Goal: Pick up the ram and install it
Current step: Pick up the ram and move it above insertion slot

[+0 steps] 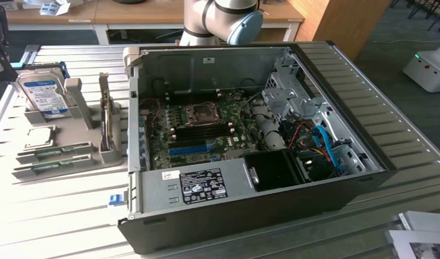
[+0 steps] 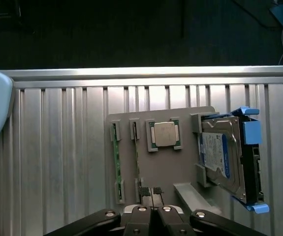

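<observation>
Clearly the job is sitting at its very start. The ram (image 1: 51,165) is resting on edge in its cradle on the grey parts holder (image 1: 112,157). The holder is standing on the ribbed metal table (image 1: 61,216), to the exterior view's left of the open computer case (image 1: 241,216). A second green stick (image 1: 55,151) is lying just beside the ram.

Nothing is being carried. In the wrist view the gripper (image 2: 150,192) is hanging above the holder's edge with its dark fingertips pressed together on nothing. It is closest to the inner of the two stick cradles, while the ram (image 2: 115,162) is showing as a thin green line apart from it. Inside the case the black memory slots (image 1: 205,127) beside the processor socket (image 1: 203,112) are looking empty. By my judgement, both the pick and the seating are waiting to be done.

As for writing, little is reading cleanly. The hard drive (image 1: 45,94) is wearing a blue-and-white label, and the power supply (image 1: 227,172) is carrying a black sticker crowded with white marks. A small white tag (image 1: 211,60) is sticking to the case's back wall. None of this text is coming through, and no brand name is legible. The square processor chip (image 2: 164,133) is showing a plain silver lid.
</observation>
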Tool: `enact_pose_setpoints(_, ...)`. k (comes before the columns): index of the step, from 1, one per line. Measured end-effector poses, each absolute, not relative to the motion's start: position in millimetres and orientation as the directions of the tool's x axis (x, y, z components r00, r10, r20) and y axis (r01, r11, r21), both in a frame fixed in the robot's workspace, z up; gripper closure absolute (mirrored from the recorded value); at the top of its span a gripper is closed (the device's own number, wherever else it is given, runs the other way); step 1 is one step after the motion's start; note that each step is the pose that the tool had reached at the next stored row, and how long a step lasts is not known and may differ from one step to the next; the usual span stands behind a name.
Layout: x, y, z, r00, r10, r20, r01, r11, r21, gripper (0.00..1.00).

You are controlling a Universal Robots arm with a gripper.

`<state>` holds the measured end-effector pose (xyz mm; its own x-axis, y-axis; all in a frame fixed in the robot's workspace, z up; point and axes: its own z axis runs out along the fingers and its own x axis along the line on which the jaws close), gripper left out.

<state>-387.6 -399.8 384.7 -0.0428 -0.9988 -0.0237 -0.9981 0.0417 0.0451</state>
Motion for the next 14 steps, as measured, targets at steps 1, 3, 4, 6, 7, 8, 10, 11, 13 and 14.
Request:
enact_pose_setpoints(1, -387.6, -399.8, 384.7, -0.042, -0.999, -0.024, -0.998, 0.041, 0.045, 0.9)
enact_pose_setpoints(3, -387.6, -399.8, 384.7, -0.042, -0.999, -0.024, -0.998, 0.041, 0.045, 0.9)
enact_pose_setpoints(4, -387.6, -399.8, 384.7, -0.042, -0.999, -0.024, -0.998, 0.041, 0.045, 0.9)
enact_pose_setpoints(6, -387.6, -399.9, 382.7, -0.042, -0.999, -0.024, -0.998, 0.04, 0.045, 0.9)
enact_pose_setpoints(7, -387.6, -400.0, 380.9, -0.041, -0.999, -0.024, -0.998, 0.04, 0.045, 0.9)
enact_pose_setpoints(8, -387.6, -400.1, 379.1, -0.041, -0.999, -0.024, -0.998, 0.04, 0.045, 0.9)
enact_pose_setpoints(10, -387.6, -400.2, 375.5, -0.041, -0.999, -0.024, -0.998, 0.04, 0.045, 0.9)
enact_pose_setpoints(11, -387.6, -400.4, 373.7, -0.041, -0.999, -0.024, -0.998, 0.04, 0.045, 0.9)
enact_pose_setpoints(13, -387.6, -400.5, 370.0, -0.04, -0.999, -0.024, -0.998, 0.039, 0.046, 0.9)
enact_pose_setpoints(14, -387.6, -400.7, 368.1, -0.04, -0.999, -0.024, -0.998, 0.039, 0.046, 0.9)
